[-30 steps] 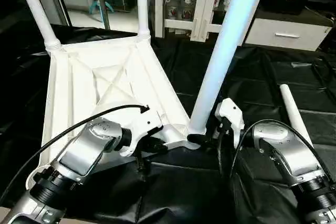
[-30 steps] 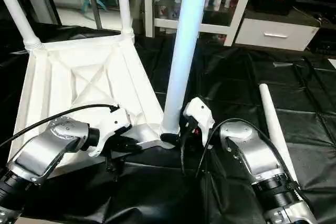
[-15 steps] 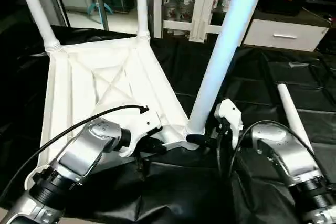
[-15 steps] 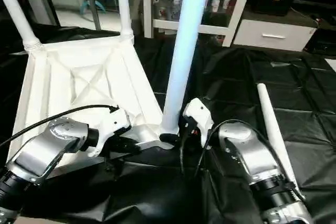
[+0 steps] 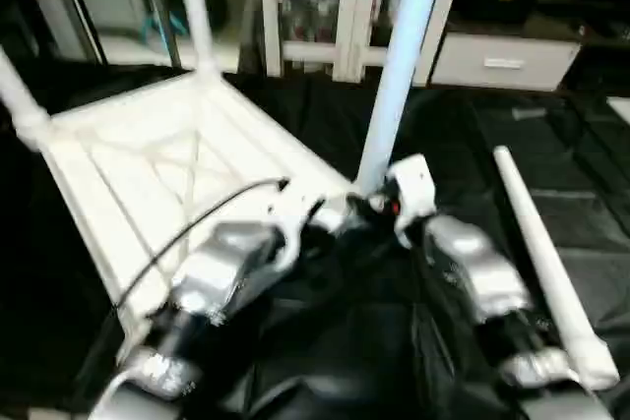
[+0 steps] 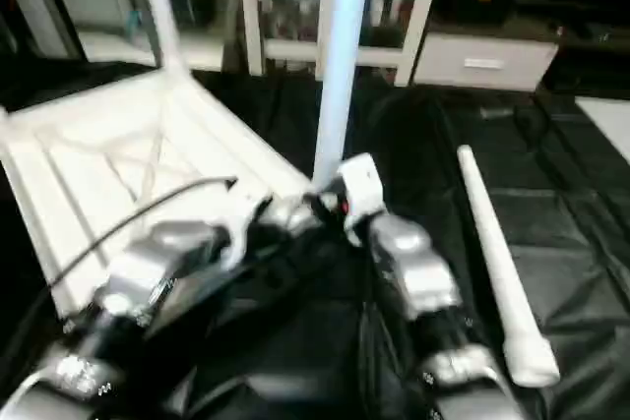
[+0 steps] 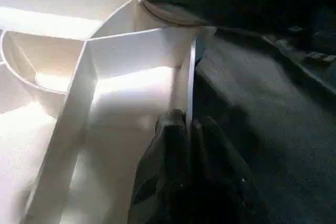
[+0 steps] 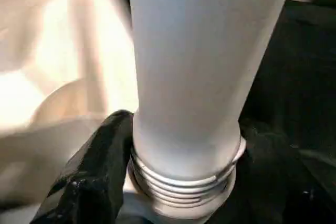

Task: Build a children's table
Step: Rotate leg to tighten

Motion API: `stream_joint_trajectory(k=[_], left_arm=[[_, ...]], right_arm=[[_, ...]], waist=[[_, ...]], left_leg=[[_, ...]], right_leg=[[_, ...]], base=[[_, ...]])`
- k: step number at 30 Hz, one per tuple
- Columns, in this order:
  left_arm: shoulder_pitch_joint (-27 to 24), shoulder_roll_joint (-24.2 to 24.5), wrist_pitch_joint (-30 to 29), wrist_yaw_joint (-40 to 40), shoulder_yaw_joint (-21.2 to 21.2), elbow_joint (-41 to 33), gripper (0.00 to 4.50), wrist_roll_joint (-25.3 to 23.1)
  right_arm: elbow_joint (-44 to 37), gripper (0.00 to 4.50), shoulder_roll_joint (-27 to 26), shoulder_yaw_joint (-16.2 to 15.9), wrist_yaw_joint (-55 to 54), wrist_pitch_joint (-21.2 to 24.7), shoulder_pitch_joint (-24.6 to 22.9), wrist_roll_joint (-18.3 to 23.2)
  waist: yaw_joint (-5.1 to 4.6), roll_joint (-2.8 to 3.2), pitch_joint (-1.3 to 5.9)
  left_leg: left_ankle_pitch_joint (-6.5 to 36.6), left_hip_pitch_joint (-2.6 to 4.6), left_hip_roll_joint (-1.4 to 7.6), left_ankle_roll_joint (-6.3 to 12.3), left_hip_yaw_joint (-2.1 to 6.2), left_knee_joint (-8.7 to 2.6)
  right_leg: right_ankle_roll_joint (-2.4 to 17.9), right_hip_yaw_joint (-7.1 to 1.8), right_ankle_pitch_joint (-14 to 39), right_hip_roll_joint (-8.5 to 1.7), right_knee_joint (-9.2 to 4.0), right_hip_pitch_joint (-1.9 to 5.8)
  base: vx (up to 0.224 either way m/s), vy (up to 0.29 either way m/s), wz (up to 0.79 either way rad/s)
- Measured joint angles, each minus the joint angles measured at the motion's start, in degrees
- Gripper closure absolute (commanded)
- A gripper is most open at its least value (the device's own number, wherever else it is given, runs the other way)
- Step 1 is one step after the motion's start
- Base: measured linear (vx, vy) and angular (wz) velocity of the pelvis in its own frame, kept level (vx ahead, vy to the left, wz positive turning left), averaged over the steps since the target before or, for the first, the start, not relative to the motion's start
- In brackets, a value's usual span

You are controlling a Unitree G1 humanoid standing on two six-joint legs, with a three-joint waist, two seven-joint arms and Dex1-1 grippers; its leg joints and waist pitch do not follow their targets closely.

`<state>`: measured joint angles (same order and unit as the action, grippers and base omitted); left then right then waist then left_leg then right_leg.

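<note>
Right claw (image 8: 184, 182) clamped on leg (image 8: 194, 66) base, at threads. Left claw (image 7: 186, 129) pinched on top's (image 7: 131, 72) rim wall. Judged: light, stiff, slick plastic; grip low, nr socket.

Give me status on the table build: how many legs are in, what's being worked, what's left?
Done: two legs stand in the far corner sockets of the upturned top.
In hand: the right gripper is closed around the third leg at its threaded base, at the near corner socket; the left gripper is shut on the top's rim beside it.
Left: seat that leg, then fit the fourth leg, lying loose on the black sheet.
</note>
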<state>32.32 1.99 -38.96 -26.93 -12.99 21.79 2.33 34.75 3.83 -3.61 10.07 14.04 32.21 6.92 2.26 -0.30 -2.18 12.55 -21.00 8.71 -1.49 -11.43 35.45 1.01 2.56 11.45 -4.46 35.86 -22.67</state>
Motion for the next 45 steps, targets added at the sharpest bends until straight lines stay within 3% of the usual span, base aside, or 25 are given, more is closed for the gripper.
stream_joint_trajectory(k=[4, 13, 14, 17, 25, 33, 37, 39, 45], left_arm=[[1.32, -3.55, 2.05, 4.7, 0.88, 3.53, 4.5, -1.22], [1.31, -3.42, 3.23, 5.08, 0.16, 3.72, 4.5, -2.13], [1.31, -3.23, 3.37, 4.79, 0.1, 3.72, 4.5, -2.13], [1.12, -2.3, 3.68, 3.68, -0.51, 3.08, 4.5, -2.13], [-1.25, 2.16, 3.85, -1.56, -2.17, -1.81, 4.5, -1.99], [-4.84, 9.82, 3.03, -11.61, -5.74, -9.78, 4.5, -0.58], [-6.48, 15.44, 2.68, -17.87, -8.01, -14.31, 4.5, 0.44], [-7.48, 18.9, 2.1, -22.09, -9.15, -17.39, 4.5, 0.89], [-9.14, 23.66, 1.19, -28.74, -11.03, -22.0, 4.5, 2.64]], right_arm=[[4.76, 1.8, -3.1, 2.09, -7.16, -3.13, 2.13, -0.38], [7.19, 1.81, -3.97, 2.2, -7.67, -6.11, 2.97, -1.93], [7.13, 1.46, -3.85, 2.2, -7.23, -6.12, 2.96, -1.94], [5.72, 1.11, -3.14, 2.04, -5.63, -5.63, 2.38, -1.82], [-1.04, 0.46, 0.24, 1.7, 0.59, -0.54, -1.1, -0.32], [-13.13, 0.34, 8.46, -0.89, 15.86, 6.67, -6.69, 3.23], [-18.77, 0.34, 13.98, -3.3, 25.62, 6.81, -8.79, 4.96], [-22.49, 0.34, 18.91, -5.22, 33.08, 6.37, -10.34, 5.81], [-25.46, 0.34, 24.21, -8.25, 43.72, 5.37, -11.82, 5.99]], waist=[[0.52, 0.4, 0.26], [0.39, 0.52, 0.3], [0.39, 0.55, 0.29], [0.43, 0.57, 0.27], [0.43, 0.6, 0.21], [1.3, 0.49, -0.02], [1.64, 0.48, -0.11], [2.29, 0.44, -0.13], [3.07, 0.4, -0.16]], left_leg=[[0.05, 0.0, 0.0, 0.08, 0.0, -0.01], [0.17, 0.02, -0.01, 0.26, -0.03, -0.09], [0.17, 0.02, -0.01, 0.26, -0.03, -0.14], [0.16, 0.0, -0.01, 0.25, -0.03, -0.31], [-0.09, -0.26, 0.01, 0.46, -0.03, -0.65], [0.03, -0.33, 0.02, 0.25, -0.06, -0.64], [0.04, -0.33, 0.02, 0.24, -0.06, -0.65], [0.04, -0.33, 0.02, 0.24, -0.07, -0.62], [0.04, -0.31, 0.02, 0.26, -0.14, -0.57]], right_leg=[[-0.01, 0.03, 0.0, 0.0, -0.45, 0.22], [-0.07, 0.05, -0.04, 0.0, -0.8, 0.36], [-0.08, 0.05, -0.04, 0.0, -0.81, 0.35], [-0.09, 0.08, -0.04, 0.0, -0.81, 0.29], [-0.15, 0.12, -0.03, 0.06, -0.77, -0.22], [-0.15, 0.11, -0.02, 0.06, -0.86, -0.21], [-0.16, 0.11, -0.02, 0.06, -0.88, -0.21], [-0.21, 0.1, 0.02, 0.06, -0.89, -0.18], [-0.2, 0.06, 0.03, 0.02, -0.92, -0.11]], base=[[0.0, 0.0, 0.0], [0.0, 0.0, 0.0], [0.0, 0.0, 0.0], [0.0, 0.0, 0.0], [0.0, 0.0, 0.0], [0.0, 0.0, 0.0], [0.0, 0.0, 0.0], [0.0, 0.0, 0.0], [0.0, 0.0, 0.0]])
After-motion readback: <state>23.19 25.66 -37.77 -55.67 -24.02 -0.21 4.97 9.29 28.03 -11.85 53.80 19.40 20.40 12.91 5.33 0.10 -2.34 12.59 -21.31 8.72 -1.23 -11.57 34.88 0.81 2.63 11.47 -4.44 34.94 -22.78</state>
